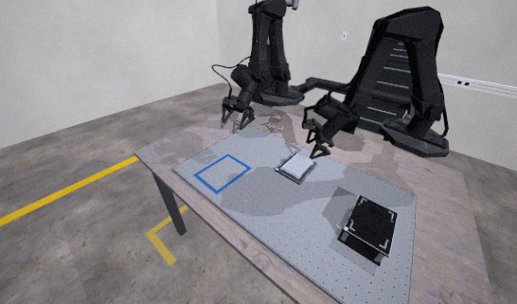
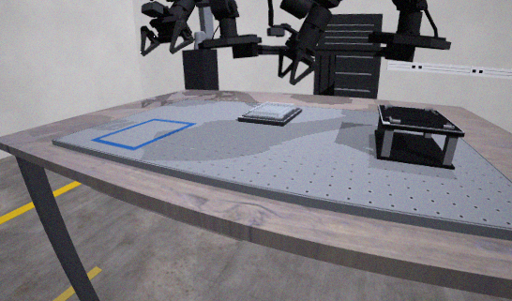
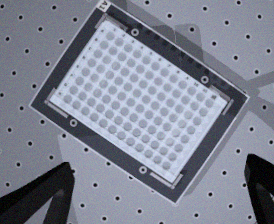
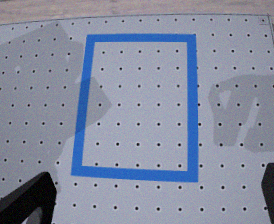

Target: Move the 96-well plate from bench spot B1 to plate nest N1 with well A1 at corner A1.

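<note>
The white 96-well plate point(image 1: 295, 166) lies flat on a dark bench frame in the middle of the grey perforated mat. In the left wrist view the plate point(image 3: 137, 96) fills the centre, with a small corner mark point(image 3: 103, 4) at its upper left. My left gripper point(image 1: 320, 151) is open and empty. It hangs above the plate's far edge. The black raised nest point(image 1: 370, 226) with white corner marks stands apart from it on the mat and holds nothing. My right gripper point(image 1: 234, 121) is open and empty. It hangs high beyond the blue outline point(image 1: 222, 172).
The blue taped rectangle point(image 4: 137, 106) on the mat has nothing in it. Both arm bases point(image 1: 407, 136) stand at the far side of the table. The mat's edge and the wooden table rim point(image 2: 263, 224) run along the near side.
</note>
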`<state>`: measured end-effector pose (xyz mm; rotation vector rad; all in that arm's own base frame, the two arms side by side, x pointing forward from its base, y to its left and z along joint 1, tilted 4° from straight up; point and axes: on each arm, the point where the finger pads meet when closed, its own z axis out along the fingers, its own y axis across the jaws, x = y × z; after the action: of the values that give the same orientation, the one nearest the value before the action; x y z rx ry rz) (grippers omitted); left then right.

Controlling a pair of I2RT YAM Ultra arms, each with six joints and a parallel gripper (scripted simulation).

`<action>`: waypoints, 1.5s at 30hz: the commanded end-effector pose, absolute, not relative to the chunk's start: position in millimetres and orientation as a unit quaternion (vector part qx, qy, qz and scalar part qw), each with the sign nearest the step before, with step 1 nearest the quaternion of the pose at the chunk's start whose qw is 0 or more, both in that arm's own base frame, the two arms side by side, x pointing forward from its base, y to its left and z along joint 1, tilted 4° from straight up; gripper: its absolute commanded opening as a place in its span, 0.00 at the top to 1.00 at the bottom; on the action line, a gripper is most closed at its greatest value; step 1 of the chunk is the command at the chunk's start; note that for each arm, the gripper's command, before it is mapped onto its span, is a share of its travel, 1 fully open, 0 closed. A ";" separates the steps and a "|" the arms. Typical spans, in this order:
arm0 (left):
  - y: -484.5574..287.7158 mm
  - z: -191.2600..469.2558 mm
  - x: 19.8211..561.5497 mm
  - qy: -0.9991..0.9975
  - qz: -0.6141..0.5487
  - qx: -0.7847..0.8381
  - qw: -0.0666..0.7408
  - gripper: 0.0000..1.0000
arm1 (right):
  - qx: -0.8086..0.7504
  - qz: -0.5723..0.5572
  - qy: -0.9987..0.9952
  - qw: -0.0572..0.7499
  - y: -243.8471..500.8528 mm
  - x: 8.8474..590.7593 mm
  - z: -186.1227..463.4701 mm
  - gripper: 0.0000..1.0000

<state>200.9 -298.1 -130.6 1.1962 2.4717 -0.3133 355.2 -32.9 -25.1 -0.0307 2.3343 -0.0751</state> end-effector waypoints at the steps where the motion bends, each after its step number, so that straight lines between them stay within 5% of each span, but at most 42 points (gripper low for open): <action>1: -315.1 -117.2 211.9 0.870 -0.130 0.425 0.214 0.00 | -0.013 -0.027 0.916 0.400 -34.0 354.9 -24.0 0.00; 45: -325.3 -148.8 232.2 0.999 0.030 -0.010 0.010 0.00 | -0.012 -0.029 0.915 0.402 -33.7 358.3 -20.8 0.00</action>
<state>234.3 -330.0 -152.1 0.0420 3.0812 0.0391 355.2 -32.8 -25.0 -0.0309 2.3339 -0.0748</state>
